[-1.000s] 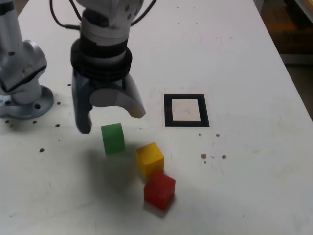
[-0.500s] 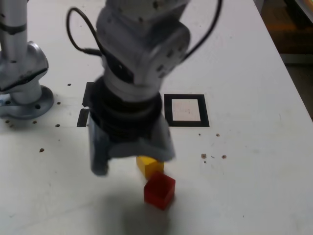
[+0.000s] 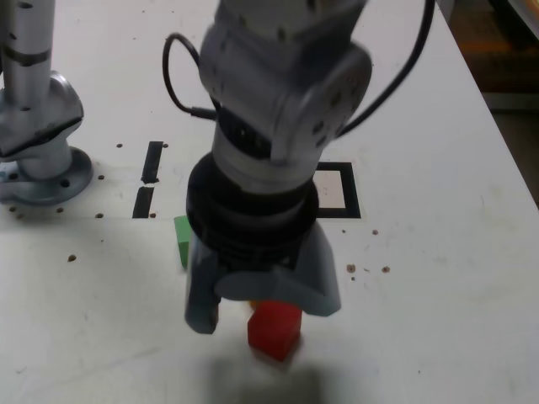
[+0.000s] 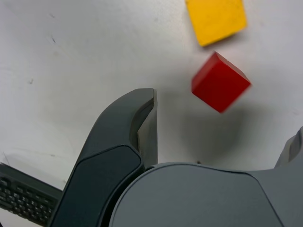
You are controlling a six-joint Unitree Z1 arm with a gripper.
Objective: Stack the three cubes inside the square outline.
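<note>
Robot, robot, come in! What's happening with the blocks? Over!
Gripper open, low over red cube. No cube held. Square outline empty where visible. Yellow cube right beside red.

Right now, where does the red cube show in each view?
Exterior view: the red cube sits low in the picture, partly behind the gripper.
Wrist view: red cube lies beyond the open jaws.
Shared landmark: the yellow cube, beside the red one in the wrist view.

A white table (image 3: 438,252) fills nearly the whole scene, its matte top scuffed and dotted with small brown specks (image 3: 368,269). Two short black strips (image 3: 147,181) lie on it. Past its far right edge, a brownish floor (image 3: 497,50) shows.
</note>
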